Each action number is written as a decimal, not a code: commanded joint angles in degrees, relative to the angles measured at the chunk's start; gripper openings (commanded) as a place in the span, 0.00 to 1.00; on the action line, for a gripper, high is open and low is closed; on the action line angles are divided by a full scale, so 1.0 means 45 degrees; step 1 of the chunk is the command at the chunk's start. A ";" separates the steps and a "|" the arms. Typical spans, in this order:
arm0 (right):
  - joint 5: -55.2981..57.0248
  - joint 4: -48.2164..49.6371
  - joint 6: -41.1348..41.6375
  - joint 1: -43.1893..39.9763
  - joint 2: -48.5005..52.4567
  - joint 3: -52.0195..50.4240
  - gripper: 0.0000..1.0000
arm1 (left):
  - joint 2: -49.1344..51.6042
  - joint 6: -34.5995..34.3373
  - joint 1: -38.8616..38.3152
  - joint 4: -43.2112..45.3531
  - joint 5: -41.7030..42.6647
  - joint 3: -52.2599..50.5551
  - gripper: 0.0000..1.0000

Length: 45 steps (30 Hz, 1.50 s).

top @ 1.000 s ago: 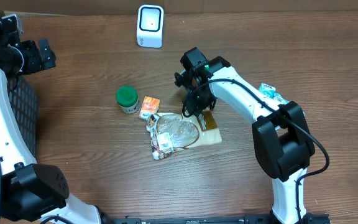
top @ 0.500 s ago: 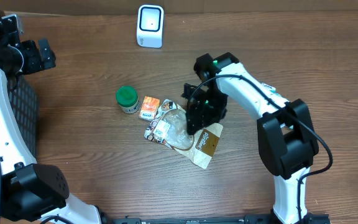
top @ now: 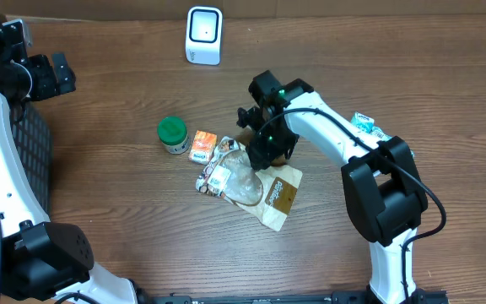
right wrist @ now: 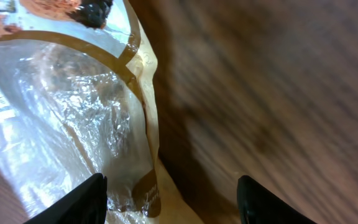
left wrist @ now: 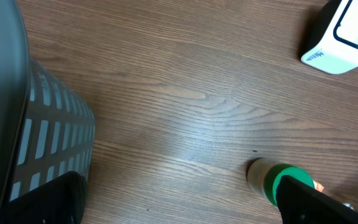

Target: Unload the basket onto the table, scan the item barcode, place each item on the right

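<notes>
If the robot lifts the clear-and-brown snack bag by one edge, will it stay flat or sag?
The snack bag would probably sag: its clear film looks thin and wrinkled. It is likely slippery, since the film shines. It seems light for its size, with only a few lumps showing through.

Middle of the surface (top: 125,228) is crowded. A green-lidded jar (top: 172,133), an orange packet (top: 202,145) and a crinkled clear bag (top: 245,179) lie in a row, the jar just beside the packet and the packet against the bag. No gap for a finger between them.

The right claw (top: 264,150) hangs over the bag's upper edge, jaws apart. Its arm (top: 336,135) slants across the right side and bars that approach. A small blue-white packet (top: 366,126) sits just behind the arm.

The white scanner (top: 203,35) stands alone at the back, with open wood between it and the row. A black basket (top: 30,156) walls the left edge. The left claw (top: 57,74) is high at back left, jaws wide, close beside the basket. The front strip of wood is free.
</notes>
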 commanded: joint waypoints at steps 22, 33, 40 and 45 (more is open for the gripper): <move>-0.1229 -0.0053 0.5231 -0.3798 0.0034 -0.0044 0.58 | 0.0073 0.0345 -0.0087 0.0034 0.0000 0.0058 1.00; -0.3089 -0.3643 0.1836 -0.0151 -0.0131 0.2681 0.58 | 0.0073 0.0345 -0.0087 0.0034 0.0000 0.0058 1.00; -0.2516 -0.2841 0.2079 0.2195 -0.0131 0.1209 0.59 | 0.0073 0.0345 -0.0087 0.0034 0.0000 0.0058 1.00; -0.2312 -0.1690 0.2657 0.2176 -0.0126 -0.0102 0.59 | 0.0073 0.0345 -0.0087 0.0034 0.0000 0.0058 1.00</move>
